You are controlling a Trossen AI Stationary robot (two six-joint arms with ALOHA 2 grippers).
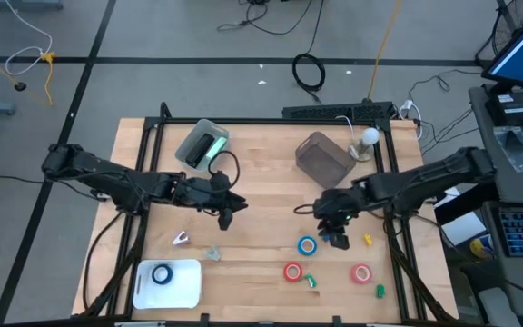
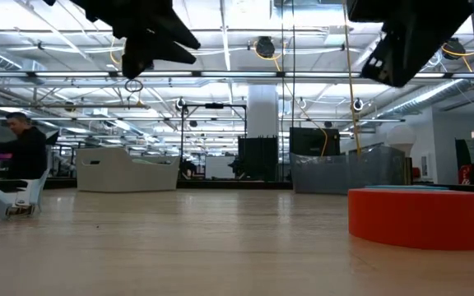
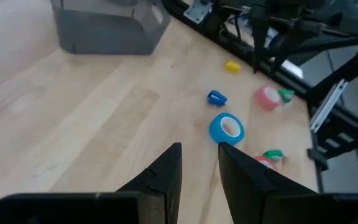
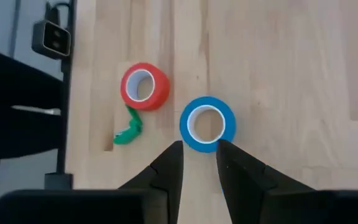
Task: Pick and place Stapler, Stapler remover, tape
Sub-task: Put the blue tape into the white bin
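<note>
A blue tape roll lies flat on the wooden table, with a red roll near it and another red roll to the right. A further blue roll lies on a white tray. Small claw-shaped stapler removers lie about: green, yellow, white. A green and dark thing, perhaps the stapler, lies in a clear bin. My right gripper hovers just right of the blue roll, slightly open and empty. My left gripper hangs over mid-table, slightly open and empty.
A grey bin stands at the far right of the table, with a white lamp-like thing beside it. A black frame runs round the table's edges. Bare wood lies between the two grippers. People and benches show in the room beyond.
</note>
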